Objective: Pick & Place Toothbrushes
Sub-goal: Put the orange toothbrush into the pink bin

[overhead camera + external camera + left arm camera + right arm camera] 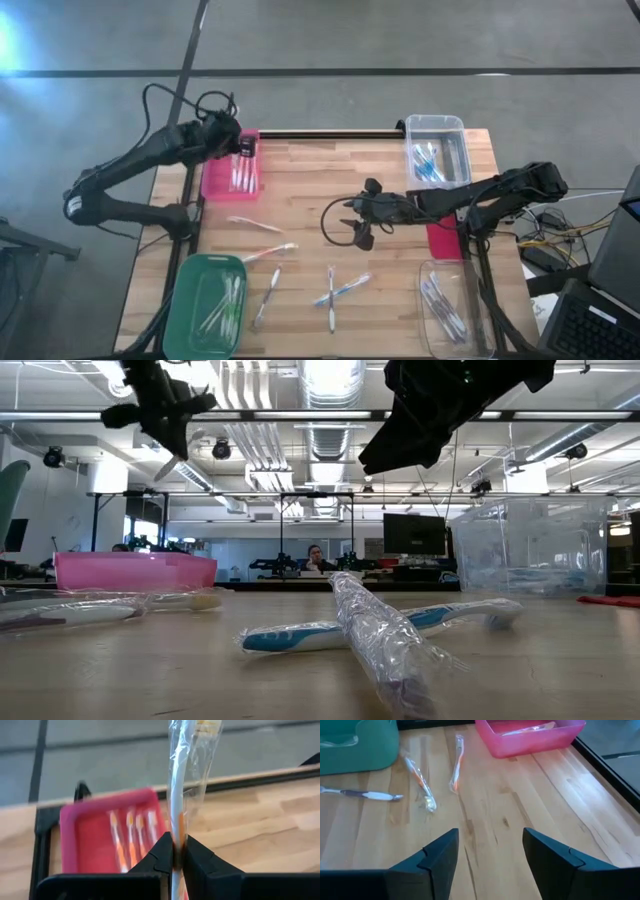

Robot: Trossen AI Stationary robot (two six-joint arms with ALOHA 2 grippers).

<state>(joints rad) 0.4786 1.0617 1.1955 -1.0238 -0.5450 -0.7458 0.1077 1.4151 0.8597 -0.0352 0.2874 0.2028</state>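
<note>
My left gripper [177, 845] hovers over the far end of the pink bin [228, 178] and is shut on a wrapped toothbrush [182, 780] with an orange accent. Several more toothbrushes [131, 837] lie in that bin. My right gripper [490, 845] is open above bare wood near the table's middle [352, 218] and holds nothing. Loose wrapped toothbrushes lie flat on the table: two near the pink bin [253, 225] [270, 252], one by the green bin [265, 295], and two crossed ones [338, 290] near the front. My left gripper pinches the wrapped toothbrush between its two fingers on the handle [176, 832], through the clear wrapper. The fingers lie across the stick. The brush head end [207, 727] sticks out past the fingertips. The toothbrush is lifted clear, above the pink bin.
The green bin [208, 305] at the near left holds several toothbrushes. A clear bin [437, 150] at the far right holds blue ones and another [450, 312] at the near right holds purple ones. A red thing [445, 240] lies under the right arm. Bare wood [330, 180] spans the middle.
</note>
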